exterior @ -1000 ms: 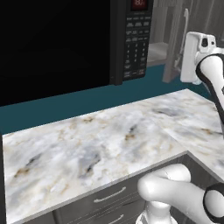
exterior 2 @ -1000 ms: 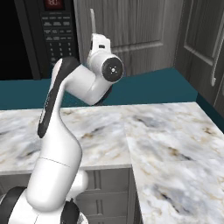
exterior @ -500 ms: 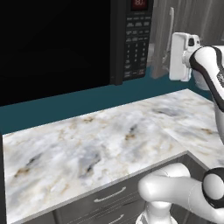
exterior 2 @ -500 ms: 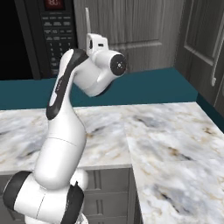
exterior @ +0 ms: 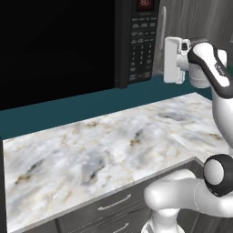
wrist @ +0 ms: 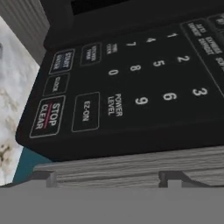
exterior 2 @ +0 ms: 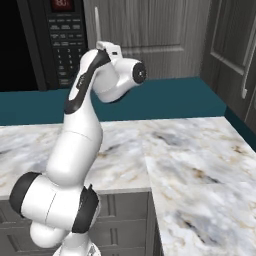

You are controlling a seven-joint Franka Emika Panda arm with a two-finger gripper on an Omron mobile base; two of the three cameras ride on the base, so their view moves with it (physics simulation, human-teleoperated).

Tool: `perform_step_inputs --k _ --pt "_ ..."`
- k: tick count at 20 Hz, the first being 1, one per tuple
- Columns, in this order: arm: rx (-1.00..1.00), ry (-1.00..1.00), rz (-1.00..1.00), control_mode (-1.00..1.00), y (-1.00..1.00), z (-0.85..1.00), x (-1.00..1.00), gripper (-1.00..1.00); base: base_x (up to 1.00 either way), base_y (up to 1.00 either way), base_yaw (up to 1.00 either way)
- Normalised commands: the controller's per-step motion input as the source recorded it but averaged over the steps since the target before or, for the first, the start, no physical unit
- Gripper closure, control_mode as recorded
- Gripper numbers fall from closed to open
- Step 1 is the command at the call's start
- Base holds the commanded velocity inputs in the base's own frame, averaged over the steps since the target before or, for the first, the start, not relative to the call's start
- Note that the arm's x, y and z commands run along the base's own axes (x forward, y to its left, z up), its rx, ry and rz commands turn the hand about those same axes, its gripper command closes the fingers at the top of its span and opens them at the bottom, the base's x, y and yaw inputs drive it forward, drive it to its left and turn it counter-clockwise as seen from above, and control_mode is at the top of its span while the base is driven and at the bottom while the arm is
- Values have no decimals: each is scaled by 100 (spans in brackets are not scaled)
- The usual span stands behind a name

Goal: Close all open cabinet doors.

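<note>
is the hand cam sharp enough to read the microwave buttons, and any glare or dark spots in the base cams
Hand view: rolled sideways but sharp; the keypad labels such as STOP CLEAR and POWER LEVEL read clearly. Left base view: the microwave door is flat black, no detail or glare. Right base view: even light, no glare on the marble counter.

The arm (exterior 2: pixel 82 130) rises over the marble counter (exterior 2: pixel 200 165), its wrist raised beside the microwave (exterior 2: pixel 60 40) and a grey cabinet door (exterior 2: pixel 150 30).
</note>
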Motion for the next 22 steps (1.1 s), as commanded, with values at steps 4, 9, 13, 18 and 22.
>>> perform_step_inputs --k 4,9,13,18,22 --pt "0 0 13 -100 0 -8 59 -100 0 0 0" --pt "0 0 11 -100 0 -6 63 -100 0 0 0" --pt "0 1 10 -100 0 -6 63 -100 0 0 0" --pt "0 1 9 -100 0 -10 67 -100 0 0 0" --pt "0 0 6 -100 3 -27 53 -100 0 0 0"
